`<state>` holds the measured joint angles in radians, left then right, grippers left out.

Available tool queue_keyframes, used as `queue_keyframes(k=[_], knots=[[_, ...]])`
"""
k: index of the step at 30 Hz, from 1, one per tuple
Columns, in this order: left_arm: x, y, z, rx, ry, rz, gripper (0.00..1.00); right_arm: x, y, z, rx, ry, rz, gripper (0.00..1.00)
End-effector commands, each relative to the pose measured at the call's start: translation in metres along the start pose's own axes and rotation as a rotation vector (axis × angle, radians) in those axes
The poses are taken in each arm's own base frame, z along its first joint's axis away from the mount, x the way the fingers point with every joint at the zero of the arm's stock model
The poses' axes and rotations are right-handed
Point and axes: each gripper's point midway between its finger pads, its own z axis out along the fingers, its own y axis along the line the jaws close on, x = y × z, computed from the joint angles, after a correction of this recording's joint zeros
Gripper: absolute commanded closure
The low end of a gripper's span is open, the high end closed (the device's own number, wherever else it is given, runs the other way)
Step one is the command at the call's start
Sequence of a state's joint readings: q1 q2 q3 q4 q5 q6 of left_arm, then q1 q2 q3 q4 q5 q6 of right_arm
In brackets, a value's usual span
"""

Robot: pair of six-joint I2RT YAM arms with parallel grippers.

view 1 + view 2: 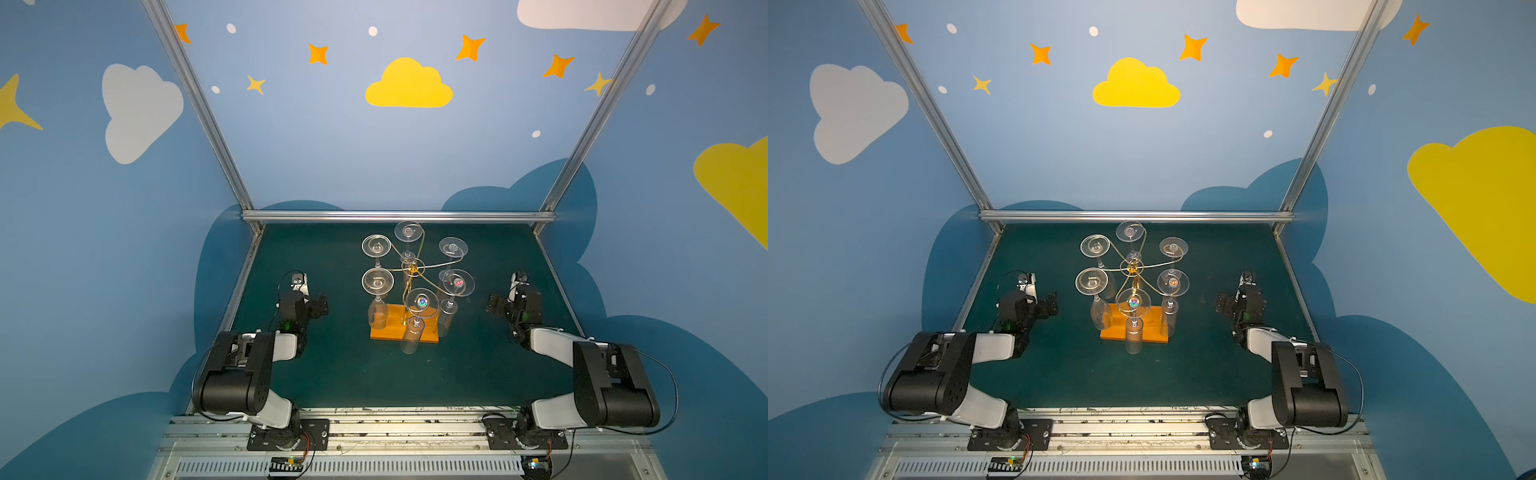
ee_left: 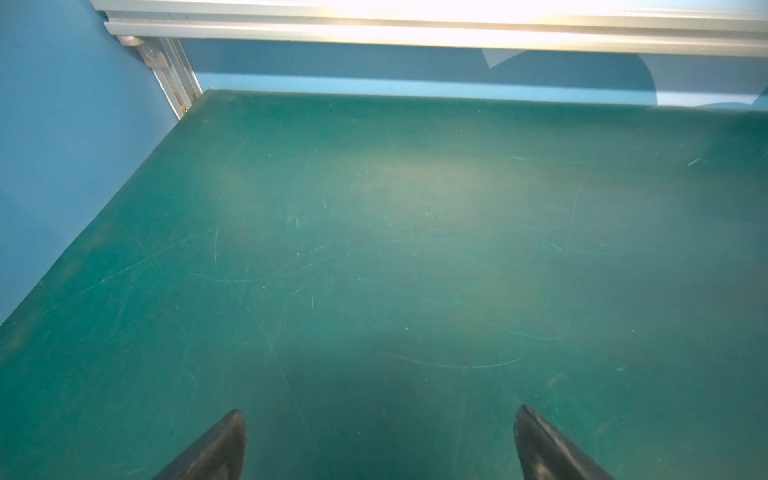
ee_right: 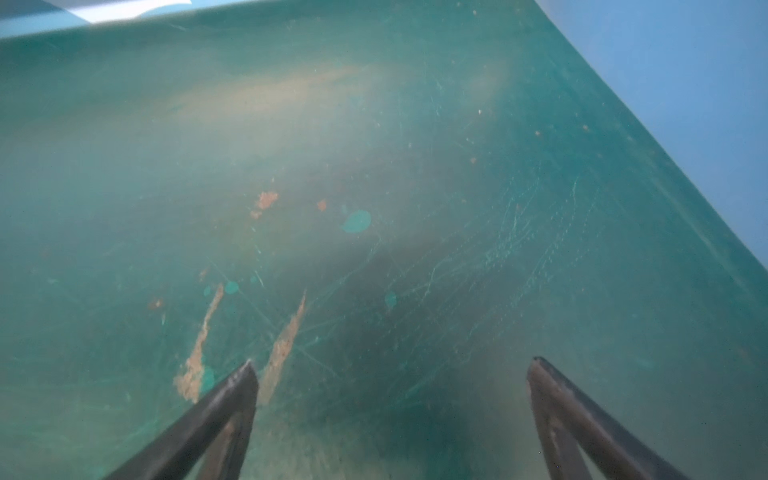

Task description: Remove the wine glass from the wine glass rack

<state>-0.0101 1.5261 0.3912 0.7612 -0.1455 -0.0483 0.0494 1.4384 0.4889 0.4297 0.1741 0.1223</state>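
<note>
- The wine glass rack point(image 1: 412, 269) stands on its wooden base point(image 1: 395, 328) mid-worktop point(image 1: 332, 374).
- Six wine glasses point(image 1: 377, 281) hang upside down from its curled arms, all empty.
- The left end effector point(image 2: 381, 409) and the right end effector point(image 3: 392, 360) flank the rack, well apart from it, with jaws spread wide and nothing between them.

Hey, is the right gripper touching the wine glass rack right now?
Apart. In a top view, bare green mat lies between the right gripper and the wine glass rack; the right wrist view shows open jaws over mat only.
</note>
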Motion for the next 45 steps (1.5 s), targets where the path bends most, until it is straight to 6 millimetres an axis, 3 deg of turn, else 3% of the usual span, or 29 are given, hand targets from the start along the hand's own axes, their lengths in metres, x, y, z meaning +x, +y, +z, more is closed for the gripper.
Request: queue_keyframes(k=[1,3,5,9,12,17,23,29,36,45], knots=[[-0.013,-0.001,0.002,0.013,-0.044,0.012,0.01,-0.018,0.003,0.002,0.000,-0.048,-0.004,0.01],[-0.030,-0.003,-0.002,0.014,-0.088,0.025,0.01,-0.018,0.002,0.000,0.004,-0.055,-0.007,0.01],[-0.046,-0.008,-0.015,0.041,-0.019,0.037,0.01,-0.023,-0.002,-0.005,0.026,-0.046,0.017,0.01],[-0.112,0.005,-0.059,-0.018,-0.107,-0.059,0.01,-0.048,-0.004,-0.029,0.051,-0.049,-0.010,0.01],[-0.153,-0.005,-0.096,0.050,-0.162,-0.061,0.01,-0.087,-0.005,-0.069,0.045,-0.099,0.055,0.01],[-0.188,-0.018,-0.157,0.147,-0.144,-0.174,0.01,-0.151,0.008,-0.147,-0.088,-0.319,0.094,0.01],[-0.200,-0.043,-0.218,0.322,-0.124,-0.275,0.03,-0.179,0.018,-0.230,-0.209,-0.330,0.103,0.01],[-0.208,-0.078,-0.263,0.559,-0.041,-0.386,0.06,-0.176,0.055,-0.278,-0.447,-0.177,0.068,0.01],[-0.214,-0.104,-0.290,0.753,0.059,-0.583,0.12,-0.168,0.083,-0.315,-0.650,-0.069,0.109,0.01],[-0.211,-0.136,-0.305,0.922,0.206,-0.723,0.20,-0.156,0.097,-0.325,-0.746,0.035,0.144,0.01]])
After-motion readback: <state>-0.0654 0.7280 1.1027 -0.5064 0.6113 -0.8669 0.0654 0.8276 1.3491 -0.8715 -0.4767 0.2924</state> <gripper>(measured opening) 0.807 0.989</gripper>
